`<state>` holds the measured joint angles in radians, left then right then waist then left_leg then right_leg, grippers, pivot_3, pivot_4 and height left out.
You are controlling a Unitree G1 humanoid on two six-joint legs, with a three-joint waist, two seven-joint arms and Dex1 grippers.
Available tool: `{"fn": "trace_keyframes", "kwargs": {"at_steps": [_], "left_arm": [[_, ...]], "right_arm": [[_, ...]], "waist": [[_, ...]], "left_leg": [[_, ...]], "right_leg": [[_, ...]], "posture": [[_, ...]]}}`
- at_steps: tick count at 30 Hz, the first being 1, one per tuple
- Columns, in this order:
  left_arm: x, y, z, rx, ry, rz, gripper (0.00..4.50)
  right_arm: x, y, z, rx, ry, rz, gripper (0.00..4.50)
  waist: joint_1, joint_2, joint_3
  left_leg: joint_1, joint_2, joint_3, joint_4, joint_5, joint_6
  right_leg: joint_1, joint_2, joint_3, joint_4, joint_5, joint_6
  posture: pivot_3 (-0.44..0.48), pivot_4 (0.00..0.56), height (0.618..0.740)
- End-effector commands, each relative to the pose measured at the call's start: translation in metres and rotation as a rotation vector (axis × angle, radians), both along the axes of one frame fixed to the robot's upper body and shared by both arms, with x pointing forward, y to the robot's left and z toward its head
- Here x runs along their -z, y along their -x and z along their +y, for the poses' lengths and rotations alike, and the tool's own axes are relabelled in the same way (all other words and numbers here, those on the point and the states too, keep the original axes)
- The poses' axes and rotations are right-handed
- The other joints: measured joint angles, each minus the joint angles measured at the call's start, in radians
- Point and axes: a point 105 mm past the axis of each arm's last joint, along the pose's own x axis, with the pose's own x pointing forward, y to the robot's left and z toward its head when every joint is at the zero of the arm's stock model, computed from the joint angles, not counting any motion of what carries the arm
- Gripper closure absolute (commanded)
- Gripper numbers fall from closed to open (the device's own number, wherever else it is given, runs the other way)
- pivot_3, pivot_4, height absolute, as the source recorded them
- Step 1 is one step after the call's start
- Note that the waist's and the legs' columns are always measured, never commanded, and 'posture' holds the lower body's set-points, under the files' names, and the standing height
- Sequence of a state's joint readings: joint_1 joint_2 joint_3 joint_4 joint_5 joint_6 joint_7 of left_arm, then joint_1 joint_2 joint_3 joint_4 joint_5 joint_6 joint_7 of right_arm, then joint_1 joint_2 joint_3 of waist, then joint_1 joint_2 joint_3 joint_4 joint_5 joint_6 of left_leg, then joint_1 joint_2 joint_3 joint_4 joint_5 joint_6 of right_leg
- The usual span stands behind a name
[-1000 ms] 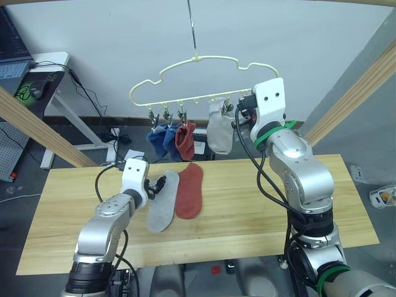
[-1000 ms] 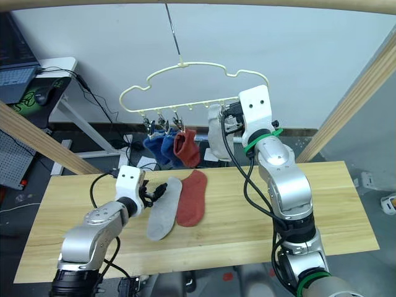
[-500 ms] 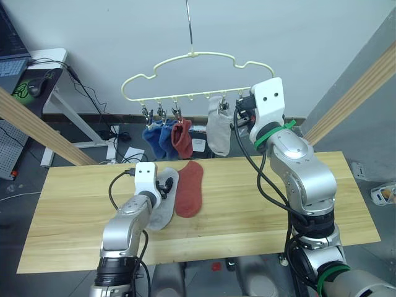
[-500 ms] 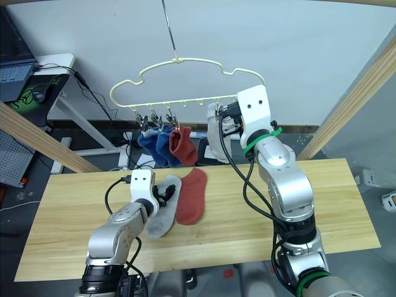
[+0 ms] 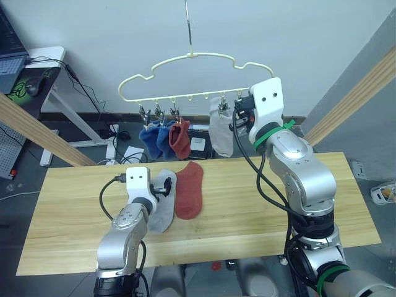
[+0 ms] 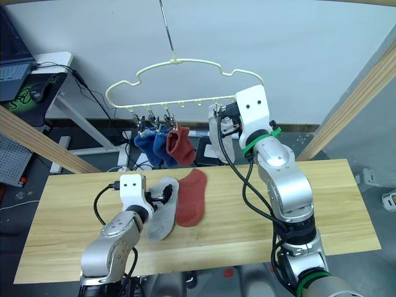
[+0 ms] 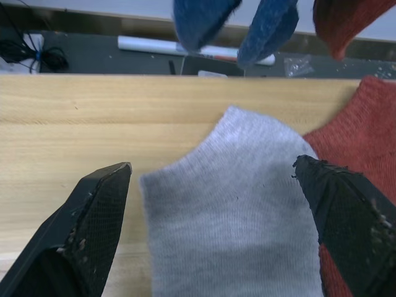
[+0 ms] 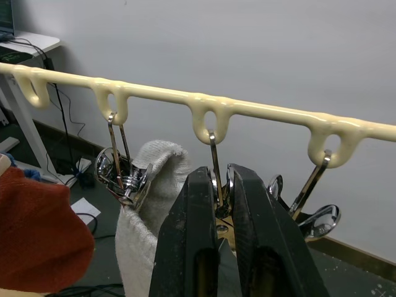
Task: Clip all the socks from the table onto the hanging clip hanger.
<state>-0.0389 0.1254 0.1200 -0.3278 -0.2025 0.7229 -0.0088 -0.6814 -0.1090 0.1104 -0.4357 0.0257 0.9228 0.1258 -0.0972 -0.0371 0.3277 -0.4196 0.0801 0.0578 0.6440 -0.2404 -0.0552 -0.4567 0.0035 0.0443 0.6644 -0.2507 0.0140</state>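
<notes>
On the light wood table [image 5: 260, 204] lie a grey sock [image 5: 161, 203] and a red sock [image 5: 189, 189], side by side. My left gripper [image 7: 210, 168] is open at the grey sock's upper end [image 7: 235, 210], one finger on each side of it. From the pale yellow clip hanger [image 5: 185, 60] hang two blue socks [image 5: 150, 139], a red sock [image 5: 180, 137] and a grey sock [image 5: 221, 133]. My right gripper [image 8: 218, 180] is shut on a silver clip [image 8: 216, 161] of the hanger, just beside the hanging grey sock [image 8: 145, 210].
Slanted wooden posts stand at the left [image 5: 37, 133] and right [image 5: 352, 99] of the table. A white desk [image 5: 43, 62] with cables stands behind on the left. Bare tabletop stretches to the right of the red sock.
My left arm has swung inward, its gripper staying at the grey sock's end. The hanger has drifted slightly left, with my right gripper still on its clip.
</notes>
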Motion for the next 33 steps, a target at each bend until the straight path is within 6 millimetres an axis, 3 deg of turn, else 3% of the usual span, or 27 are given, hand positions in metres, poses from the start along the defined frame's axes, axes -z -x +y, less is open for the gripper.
{"fn": "trace_keyframes", "kwargs": {"at_steps": [1, 7, 20, 25, 33], "left_arm": [[0.003, 0.000, 0.003, -0.045, 0.027, 0.019, 0.00], [0.012, -0.008, 0.002, -0.081, 0.084, 0.074, 0.00], [0.015, -0.002, -0.014, -0.016, 0.144, 0.099, 3.03], [-0.016, -0.001, -0.038, 0.181, 0.178, -0.048, 4.38], [-0.085, 0.018, -0.088, 0.606, 0.239, -0.311, 4.50]], "right_arm": [[-0.010, 0.007, 0.002, -0.016, -0.014, -0.048, 4.47], [-0.010, 0.007, 0.003, -0.019, -0.016, -0.048, 4.47], [-0.011, 0.006, 0.005, -0.018, -0.027, -0.049, 4.47], [-0.013, 0.006, 0.005, -0.019, -0.031, -0.053, 4.47], [-0.021, 0.011, 0.000, -0.023, -0.061, -0.054, 4.47]], "waist": [[0.000, 0.000, 0.000], [0.002, 0.000, 0.000], [0.001, 0.000, 0.000], [0.001, 0.000, 0.000], [-0.003, 0.000, 0.000]], "left_leg": [[-0.001, 0.000, 0.000, 0.000, 0.000, 0.000], [-0.003, -0.001, -0.001, 0.000, -0.001, 0.000], [-0.003, -0.001, -0.001, 0.000, 0.000, 0.000], [-0.003, -0.001, -0.001, 0.000, -0.001, 0.000], [-0.003, -0.001, 0.000, 0.000, 0.000, 0.000]], "right_leg": [[0.000, 0.000, 0.000, -0.001, 0.000, 0.000], [0.000, -0.002, -0.001, -0.003, 0.001, -0.001], [0.000, -0.002, -0.001, -0.002, 0.000, -0.001], [0.000, -0.002, -0.002, -0.002, 0.001, -0.001], [0.000, -0.002, -0.001, -0.002, 0.001, -0.001]], "posture": [[-0.177, 0.373, 0.740], [-0.181, 0.372, 0.740], [-0.178, 0.363, 0.740], [-0.186, 0.358, 0.740], [-0.208, 0.338, 0.740]]}}
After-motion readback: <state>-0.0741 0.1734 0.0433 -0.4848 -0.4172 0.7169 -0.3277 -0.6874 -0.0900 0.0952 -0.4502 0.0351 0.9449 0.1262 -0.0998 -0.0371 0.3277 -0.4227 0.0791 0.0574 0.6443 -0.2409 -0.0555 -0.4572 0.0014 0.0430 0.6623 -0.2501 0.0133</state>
